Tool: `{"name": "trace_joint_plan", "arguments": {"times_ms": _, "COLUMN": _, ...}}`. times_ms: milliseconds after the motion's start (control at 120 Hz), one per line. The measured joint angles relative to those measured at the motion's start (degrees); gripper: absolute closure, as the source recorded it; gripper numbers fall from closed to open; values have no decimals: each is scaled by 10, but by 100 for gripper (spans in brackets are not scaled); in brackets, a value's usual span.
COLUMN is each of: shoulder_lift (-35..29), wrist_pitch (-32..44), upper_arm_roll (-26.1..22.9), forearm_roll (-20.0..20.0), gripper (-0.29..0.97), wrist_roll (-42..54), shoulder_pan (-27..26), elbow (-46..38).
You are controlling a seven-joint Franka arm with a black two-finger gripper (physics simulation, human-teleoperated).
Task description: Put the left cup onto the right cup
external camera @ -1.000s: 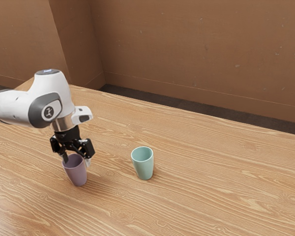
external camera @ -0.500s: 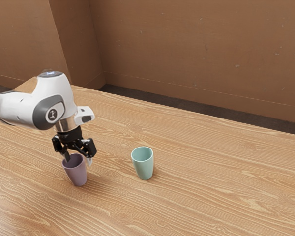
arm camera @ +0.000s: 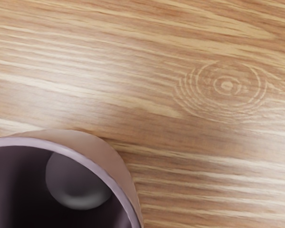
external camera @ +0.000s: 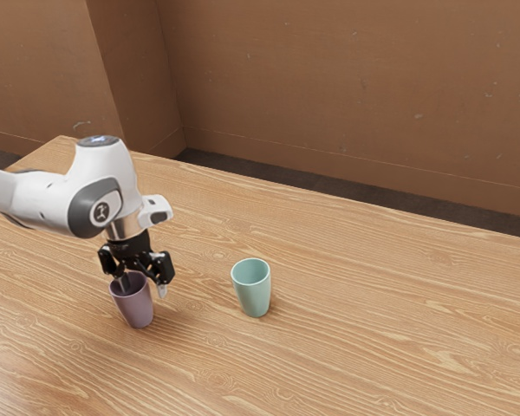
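Purple cup upright on wooden table, pincer spread astride its rim, teal cup near.

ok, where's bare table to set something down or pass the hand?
Biggest bare patch: table from the teal cup to the exterior view's right edge. Also bare behind both cups toward the far edge. Gap between teal cup and purple cup is clear but narrower. Crowded at the purple cup, under the gripper.

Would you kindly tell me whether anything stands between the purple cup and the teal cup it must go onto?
Nothing visible does: only bare table lies between the purple cup and the teal cup. The gripper is at the purple cup's rim.
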Motion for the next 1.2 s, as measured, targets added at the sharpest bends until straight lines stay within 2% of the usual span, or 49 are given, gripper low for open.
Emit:
{"name": "trace_joint_plan", "arguments": {"times_ms": 692, "shoulder_lift": 20, "wrist_pitch": 11, "upper_arm_roll": 1, "forearm_roll": -1, "gripper": 35, "wrist_roll": -15, "shoulder_pan": -3, "elbow": -2}}
{"name": "trace_joint_plan", "arguments": {"times_ms": 1200, "shoulder_lift": 20, "wrist_pitch": 11, "upper_arm_roll": 2, "forearm_roll": 1, "gripper": 70, "wrist_roll": -20, "shoulder_pan": 0, "elbow": -4}}
